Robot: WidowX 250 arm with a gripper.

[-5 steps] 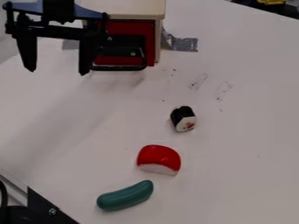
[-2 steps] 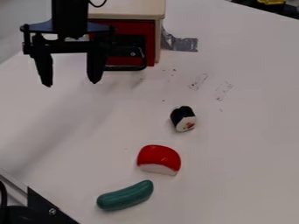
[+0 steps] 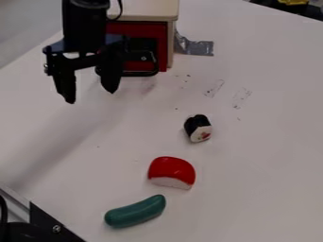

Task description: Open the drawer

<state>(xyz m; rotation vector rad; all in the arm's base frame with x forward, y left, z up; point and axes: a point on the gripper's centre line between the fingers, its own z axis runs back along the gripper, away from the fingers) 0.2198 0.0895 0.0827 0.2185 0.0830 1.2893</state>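
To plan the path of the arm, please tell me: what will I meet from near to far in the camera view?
Green sausage-shaped toy → red-and-white toy → black-and-white toy roll → red drawer.

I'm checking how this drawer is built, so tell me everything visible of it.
The drawer has a flat red front with a black handle whose bar juts out low down. It sits in a cream-topped cabinet and looks shut, its front about level with the cabinet's edge. The end effector hides its left part; whether they touch, I cannot tell.
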